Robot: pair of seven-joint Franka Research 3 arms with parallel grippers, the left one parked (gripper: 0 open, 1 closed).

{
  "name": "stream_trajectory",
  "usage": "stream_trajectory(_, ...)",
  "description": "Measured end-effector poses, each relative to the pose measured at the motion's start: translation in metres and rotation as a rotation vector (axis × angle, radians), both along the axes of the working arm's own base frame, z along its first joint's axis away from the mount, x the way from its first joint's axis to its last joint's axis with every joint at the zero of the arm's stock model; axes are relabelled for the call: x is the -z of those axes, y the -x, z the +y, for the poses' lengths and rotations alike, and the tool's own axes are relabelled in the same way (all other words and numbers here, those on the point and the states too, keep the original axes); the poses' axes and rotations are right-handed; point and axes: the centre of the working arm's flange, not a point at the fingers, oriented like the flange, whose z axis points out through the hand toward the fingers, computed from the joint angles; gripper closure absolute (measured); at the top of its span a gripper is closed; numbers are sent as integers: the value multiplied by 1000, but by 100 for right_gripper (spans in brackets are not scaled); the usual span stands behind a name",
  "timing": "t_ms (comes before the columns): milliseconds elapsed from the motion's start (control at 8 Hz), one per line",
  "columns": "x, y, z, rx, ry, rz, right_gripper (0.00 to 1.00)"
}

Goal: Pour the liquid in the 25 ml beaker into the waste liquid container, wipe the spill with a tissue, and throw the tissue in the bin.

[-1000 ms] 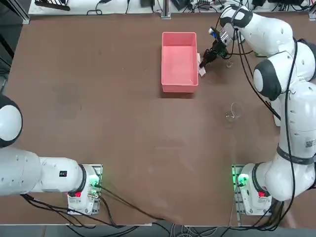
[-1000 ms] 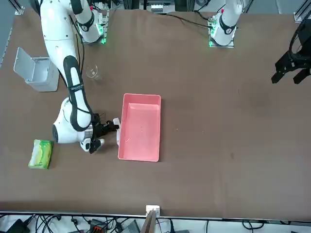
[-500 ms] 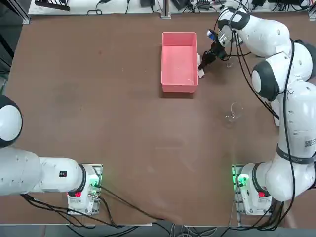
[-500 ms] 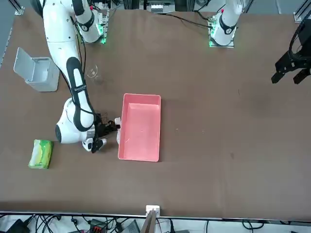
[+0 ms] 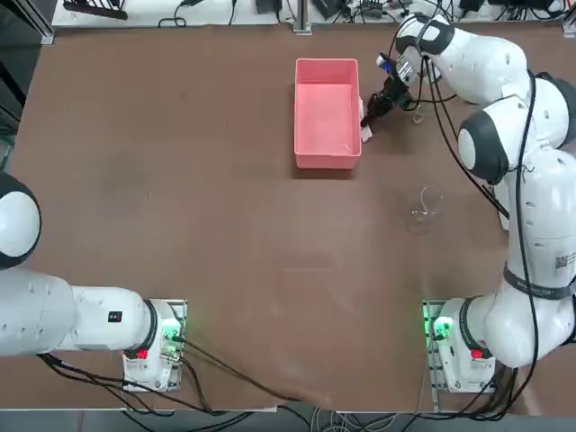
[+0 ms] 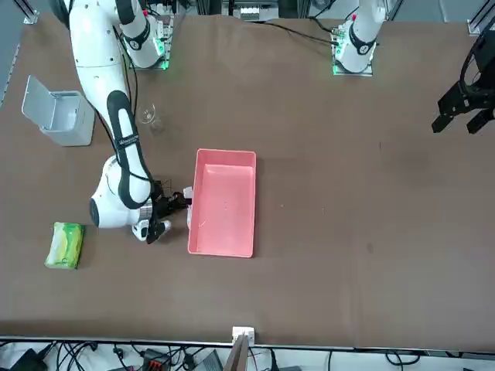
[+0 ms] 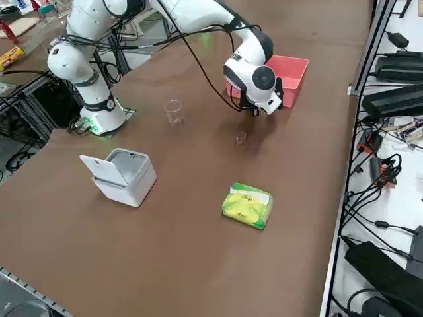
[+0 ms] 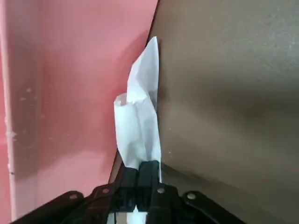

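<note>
Judged from how things lie, the pouring looks done and the wiping step is in hand; the throw into the bin is left. Going left to right in the top view: the pink rectangular plastic tray with low walls [image 5: 327,112], the waste liquid container, sits at about 12 o'clock from table centre, its inside bare pink save a faint glint near the low right corner; whether liquid lies in it I cannot tell. Just beside its right wall, at 3 o'clock of the tray, the right gripper [image 5: 370,115] holds the small white crumpled paper tissue [image 5: 365,123] down at the table. The wrist view shows the black fingers pinched tight on the tissue [image 8: 139,126], which stands up against the tray's outer wall [image 8: 70,93] where it meets the brown table [image 8: 233,93]. At 3 o'clock of the gripper stands a tiny clear glass beaker [image 5: 417,114], upright; contents not readable. At 5 o'clock of the tray, well apart, stands a larger clear glass beaker [image 5: 425,202], apparently empty. In the right side view the small light grey square bin [image 7: 129,174] stands with lid raised, its pale inside showing nothing, and near it lies a yellow-green tissue pack [image 7: 248,205].
</note>
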Motion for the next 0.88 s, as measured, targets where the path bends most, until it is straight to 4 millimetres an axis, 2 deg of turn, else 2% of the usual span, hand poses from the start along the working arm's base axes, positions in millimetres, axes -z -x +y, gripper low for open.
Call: stream_trajectory(875,-1,-1,8,-10,2,-12,98)
